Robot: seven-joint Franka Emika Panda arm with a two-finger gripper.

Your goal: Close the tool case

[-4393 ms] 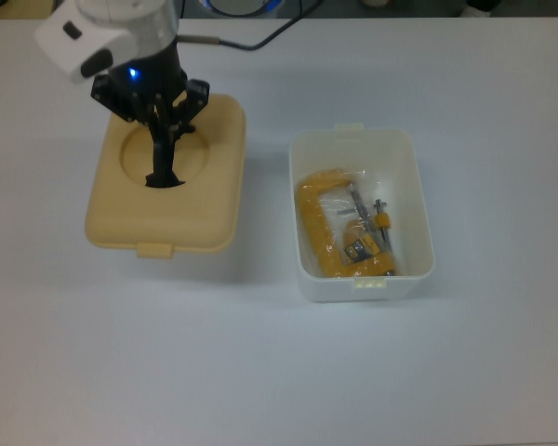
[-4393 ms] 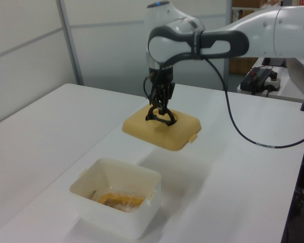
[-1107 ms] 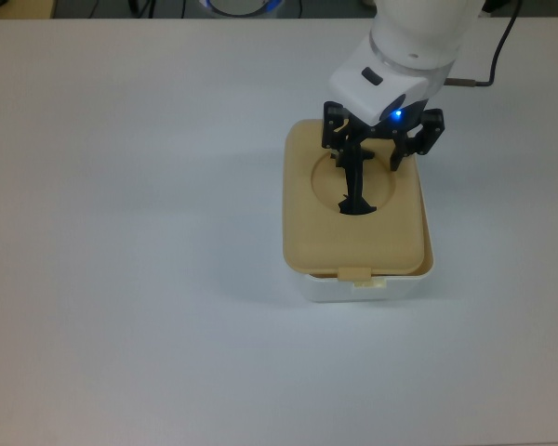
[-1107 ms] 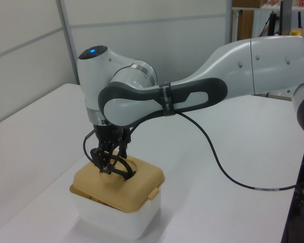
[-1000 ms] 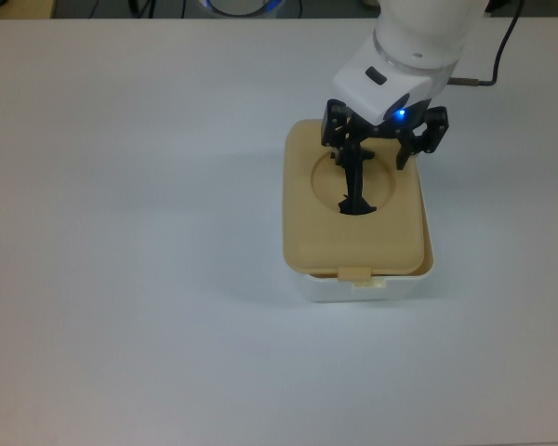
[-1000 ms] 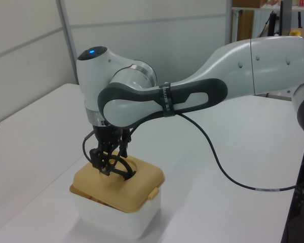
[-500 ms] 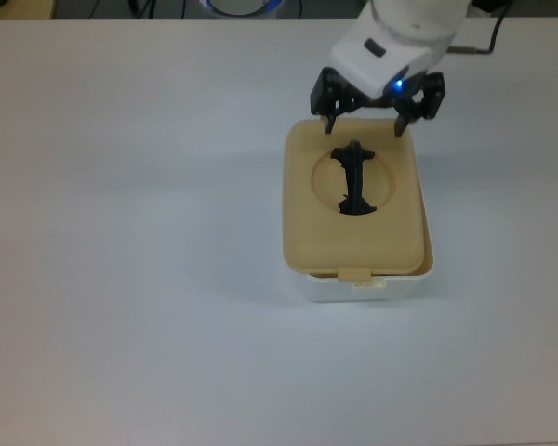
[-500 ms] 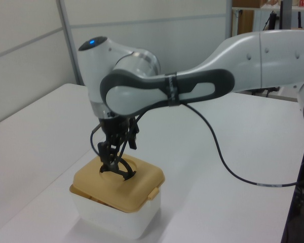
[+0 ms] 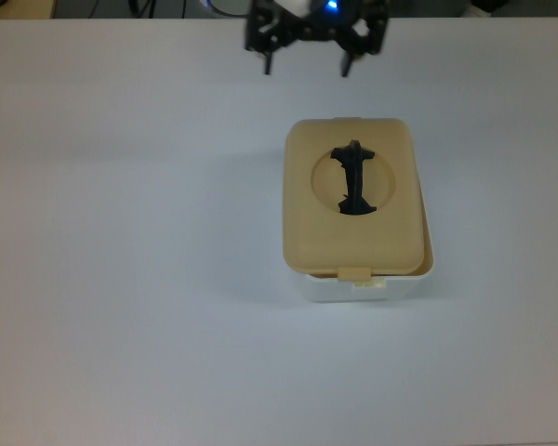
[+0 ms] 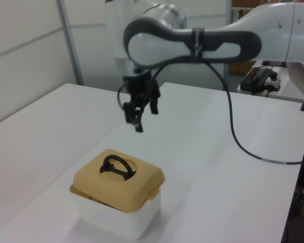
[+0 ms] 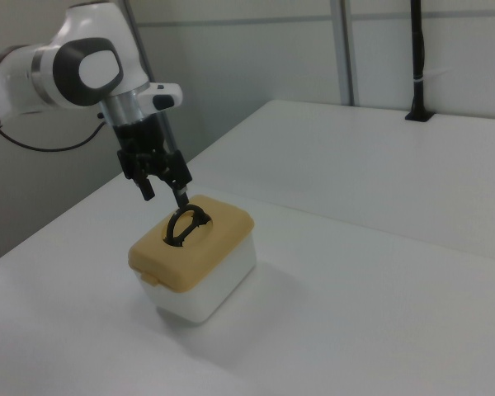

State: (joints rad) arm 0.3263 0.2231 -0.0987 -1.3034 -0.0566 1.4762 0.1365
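Surface (image 9: 121, 307): one white surface, bare around the box in all three views.
Box (image 9: 363, 288): one small white box with rounded corners, standing on the surface below the tool and apart from it; in the top view it lies toward the bottom edge from the tool and slightly to the top view's right.
Lid (image 9: 353, 242): one tan lid, sitting askew on the box and covering its opening; its edges are out of line with the box rim, and a thin strip of white rim shows along the top view's right side.
Latch tab (image 9: 354, 273): one small tan tab on the lid edge farthest from the tool, over a white tab on the box front.
Recess (image 9: 327, 177): one round dip in the lid, on the half nearer the tool.
Handle (image 9: 354, 177): one black handle, standing as an arch across the recess in the left view (image 10: 116, 167) and the right view (image 11: 186, 224); nothing touches it.
Tool (image 9: 304, 58): one black two-finger tool, raised clear above the surface, fingers spread wide and holding nothing; in the left view (image 10: 142, 115) it hangs well above and behind the lid.
Fingers (image 9: 265, 51): two, pointing down, with a wide gap between them.
Arm (image 10: 192, 40): one white and grey arm, reaching in from the left view's right, with one black cable (image 10: 233, 126) looping down from it.
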